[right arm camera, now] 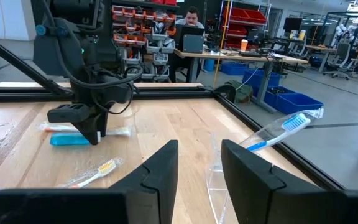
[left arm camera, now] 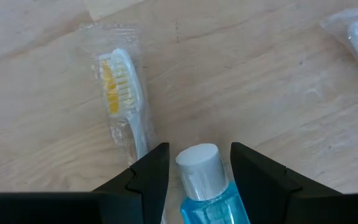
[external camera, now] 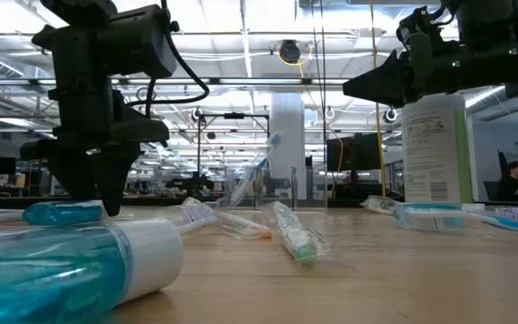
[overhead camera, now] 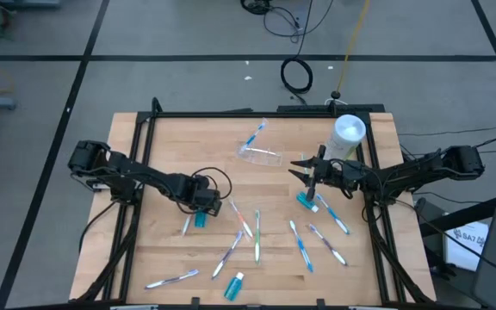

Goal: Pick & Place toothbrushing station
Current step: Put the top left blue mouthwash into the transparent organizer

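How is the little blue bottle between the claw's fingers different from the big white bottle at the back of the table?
The little blue bottle lies flat on the wood; the big white bottle stands upright. The little blue bottle is see-through and filled with blue liquid, while the big white bottle is solid white with a printed label. The left claw straddles the little one; the right claw is beside the big one, holding nothing. Both sit on the wooden table.

You see a small blue mouthwash bottle (left arm camera: 202, 186) with a white cap lying flat on the desk (overhead camera: 179, 164), beside a wrapped white toothbrush (left arm camera: 124, 93) with yellow bristles.
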Available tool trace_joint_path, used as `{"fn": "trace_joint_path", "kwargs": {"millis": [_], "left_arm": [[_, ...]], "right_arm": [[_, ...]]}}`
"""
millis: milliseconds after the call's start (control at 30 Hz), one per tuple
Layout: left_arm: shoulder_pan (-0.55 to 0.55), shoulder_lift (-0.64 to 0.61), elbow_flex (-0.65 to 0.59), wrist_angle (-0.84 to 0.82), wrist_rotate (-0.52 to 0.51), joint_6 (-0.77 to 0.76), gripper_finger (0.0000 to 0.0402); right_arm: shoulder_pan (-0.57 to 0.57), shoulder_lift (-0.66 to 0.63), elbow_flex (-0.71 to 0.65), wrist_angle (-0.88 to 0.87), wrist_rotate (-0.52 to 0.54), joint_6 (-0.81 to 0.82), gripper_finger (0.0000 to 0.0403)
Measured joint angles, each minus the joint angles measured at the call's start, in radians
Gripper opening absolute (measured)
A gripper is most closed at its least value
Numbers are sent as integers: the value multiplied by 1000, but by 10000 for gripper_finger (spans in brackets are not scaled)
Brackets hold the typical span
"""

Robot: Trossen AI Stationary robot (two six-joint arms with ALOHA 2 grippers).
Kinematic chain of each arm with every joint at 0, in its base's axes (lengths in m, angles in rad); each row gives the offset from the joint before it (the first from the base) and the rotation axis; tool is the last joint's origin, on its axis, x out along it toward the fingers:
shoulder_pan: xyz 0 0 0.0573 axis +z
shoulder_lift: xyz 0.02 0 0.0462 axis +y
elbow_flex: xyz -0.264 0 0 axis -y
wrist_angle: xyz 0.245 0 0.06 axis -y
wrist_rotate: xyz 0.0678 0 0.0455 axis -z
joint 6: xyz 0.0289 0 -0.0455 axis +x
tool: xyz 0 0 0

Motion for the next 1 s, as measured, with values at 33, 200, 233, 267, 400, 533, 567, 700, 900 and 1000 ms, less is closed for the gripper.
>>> {"fn": "trace_joint_path", "kwargs": {"millis": [33,200,233,267,400,533,567,700,900,1000], "left_arm": [[0,0,0,0,0,0,174],[0,0,0,0,0,-2,174],[0,0,0,0,0,0,172],[0,0,0,0,0,2,168],[0,0,0,0,0,2,135],[-1,-2,0,2,0,2,102],[-1,-2,0,2,0,2,98],[-1,-2,0,16,-6,17,104],[0,-2,0,134,-11,111,122],[8,-2,0,232,-31,181,111]], "right_arm": [[0,0,0,0,0,0,114],[0,0,0,0,0,0,114],[0,0,0,0,0,0,114],[0,0,0,0,0,0,114],[0,0,0,0,0,0,114],[0,0,0,0,0,0,114],[0,0,0,0,0,0,114],[0,0,0,0,0,0,114],[0,0,0,0,0,1,114],[0,0,0,0,0,3,114]]}}
